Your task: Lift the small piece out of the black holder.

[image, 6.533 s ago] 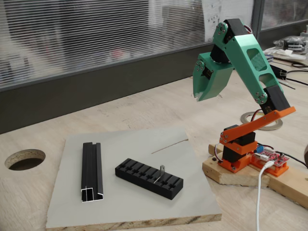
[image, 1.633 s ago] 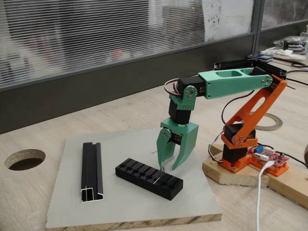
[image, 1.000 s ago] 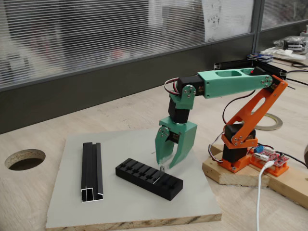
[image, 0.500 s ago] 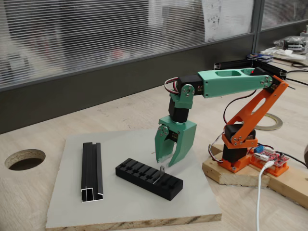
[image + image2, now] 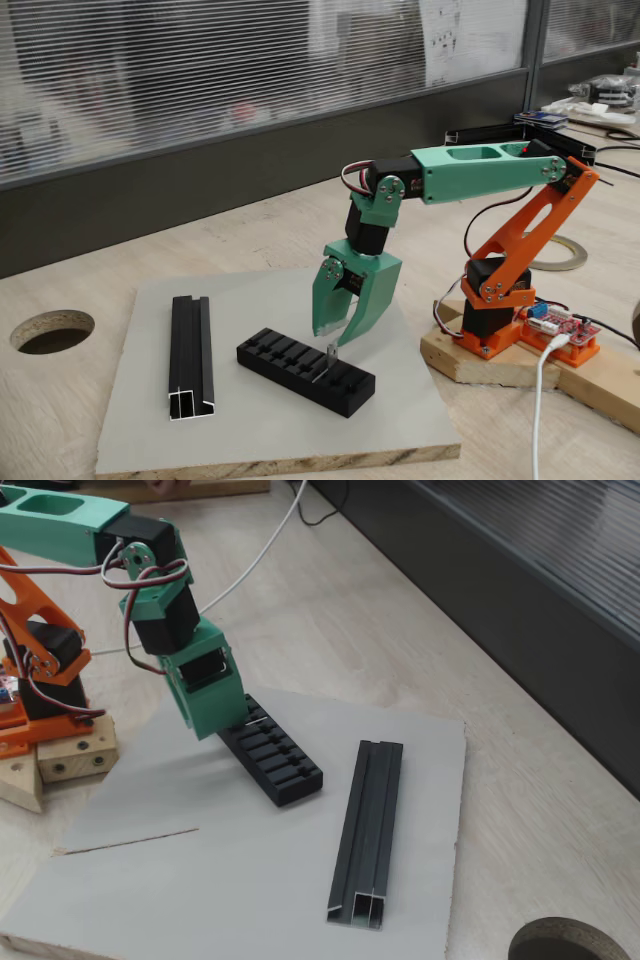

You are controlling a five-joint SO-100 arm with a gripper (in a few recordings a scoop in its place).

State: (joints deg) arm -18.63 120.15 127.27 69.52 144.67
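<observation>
Grey board [image 5: 250, 420] on your pale wooden table carries the black holder [image 5: 305, 370] and, well to its left in this fixed view, a glossy black rail [image 5: 190, 355]. Compared with half a second ago, your gripper [image 5: 330, 338] has shifted left and the holder has slid slightly left with it. Its fingers stand apart — nothing is clamped. The small piece [image 5: 329, 358] — a thin grey strip with a bent tab — stands upright in a slot, just below the fingertips.

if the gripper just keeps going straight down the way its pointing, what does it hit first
Probably the small piece standing up from the black holder, just under the open gripper; depth is unclear, so it might meet the holder's slotted top instead.
</observation>
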